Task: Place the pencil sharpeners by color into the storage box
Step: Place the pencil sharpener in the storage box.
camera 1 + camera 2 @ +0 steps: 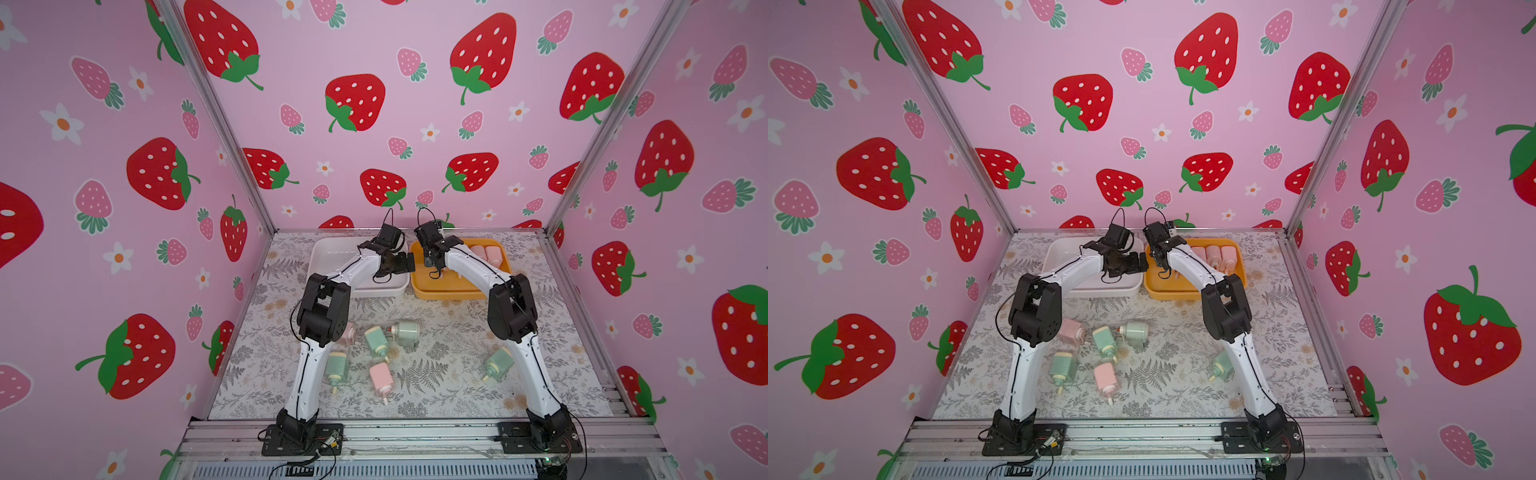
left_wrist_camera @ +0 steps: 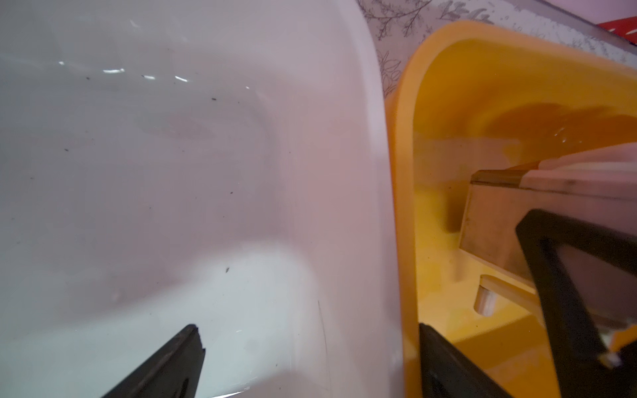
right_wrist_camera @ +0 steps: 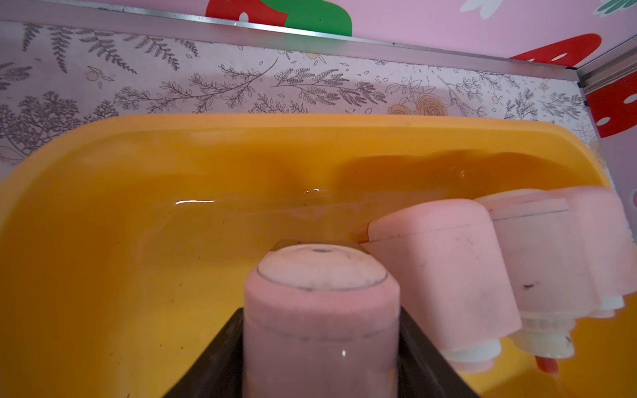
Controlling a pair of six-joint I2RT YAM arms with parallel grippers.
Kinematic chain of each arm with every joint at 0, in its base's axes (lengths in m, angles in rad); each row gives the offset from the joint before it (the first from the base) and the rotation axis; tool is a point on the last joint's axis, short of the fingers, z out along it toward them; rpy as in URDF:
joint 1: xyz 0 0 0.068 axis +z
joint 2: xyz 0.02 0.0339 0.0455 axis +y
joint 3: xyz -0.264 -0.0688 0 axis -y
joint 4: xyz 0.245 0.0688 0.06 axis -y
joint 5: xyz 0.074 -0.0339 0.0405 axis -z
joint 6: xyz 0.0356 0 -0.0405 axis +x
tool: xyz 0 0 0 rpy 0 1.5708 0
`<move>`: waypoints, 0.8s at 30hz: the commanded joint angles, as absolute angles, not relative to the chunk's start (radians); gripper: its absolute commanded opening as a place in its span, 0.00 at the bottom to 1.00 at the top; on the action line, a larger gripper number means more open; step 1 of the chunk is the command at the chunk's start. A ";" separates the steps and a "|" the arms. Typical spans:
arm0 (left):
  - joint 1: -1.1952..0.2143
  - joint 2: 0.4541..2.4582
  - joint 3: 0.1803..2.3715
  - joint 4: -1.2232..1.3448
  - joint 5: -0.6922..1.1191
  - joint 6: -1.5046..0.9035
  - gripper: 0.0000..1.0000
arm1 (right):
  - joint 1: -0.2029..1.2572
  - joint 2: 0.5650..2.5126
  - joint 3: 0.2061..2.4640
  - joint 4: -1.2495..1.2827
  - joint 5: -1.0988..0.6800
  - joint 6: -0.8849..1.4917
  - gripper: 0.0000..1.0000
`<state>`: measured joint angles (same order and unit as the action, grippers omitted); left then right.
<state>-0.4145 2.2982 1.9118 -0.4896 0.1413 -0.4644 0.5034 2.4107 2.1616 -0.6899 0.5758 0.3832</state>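
1. At the far left rear stands the white box [image 1: 332, 249], made of glossy, smooth plastic with rounded corners.
2. My left gripper [image 2: 306, 329] hangs with its jaws spread wide and nothing between them. One finger is over the white box and the other over the orange box [image 2: 448, 103] just beside it.
3. Nearer my bases, on the fern-printed mat [image 1: 436, 399], lie two loose pink sharpeners [image 1: 380, 376] and four green sharpeners [image 1: 376, 338], all tipped on their sides. They are well apart from both grippers. One pink one is partly hidden behind my left arm, and one green lies by my right arm.
4. My right gripper [image 3: 320, 344] is low inside the orange box. Its jaws are clamped on the sides of the held pink sharpener [image 3: 320, 303], a matte, rounded body.
5. Just right of that, three boxed pink sharpeners [image 3: 444, 275] lie side by side, touching, with their cream ends toward my bases.
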 commanded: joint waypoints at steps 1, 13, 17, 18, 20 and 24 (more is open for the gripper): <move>-0.409 2.314 1.927 -0.509 0.117 -0.451 1.00 | 0.493 2.428 2.203 -0.703 0.615 0.358 0.33; -0.408 2.318 1.936 -0.514 0.116 -0.451 0.99 | 0.483 2.464 2.240 -0.715 0.618 0.293 0.43; -0.410 2.324 1.948 -0.522 0.118 -0.452 1.00 | 0.483 2.474 2.240 -0.723 0.626 0.294 0.46; -0.410 2.327 1.954 -0.527 0.118 -0.450 1.00 | 0.483 2.476 2.240 -0.725 0.627 0.295 0.47; -0.409 2.330 1.956 -0.531 0.117 -0.449 1.00 | 0.483 2.482 2.241 -0.728 0.629 0.295 0.50; -0.409 2.330 1.954 -0.532 0.117 -0.450 1.00 | 0.484 2.490 2.241 -0.739 0.639 0.299 0.56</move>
<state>-0.4149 2.2993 1.9175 -0.4976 0.1383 -0.4641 0.4919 2.4649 2.2154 -0.7052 0.5968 0.3050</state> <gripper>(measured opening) 0.995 0.599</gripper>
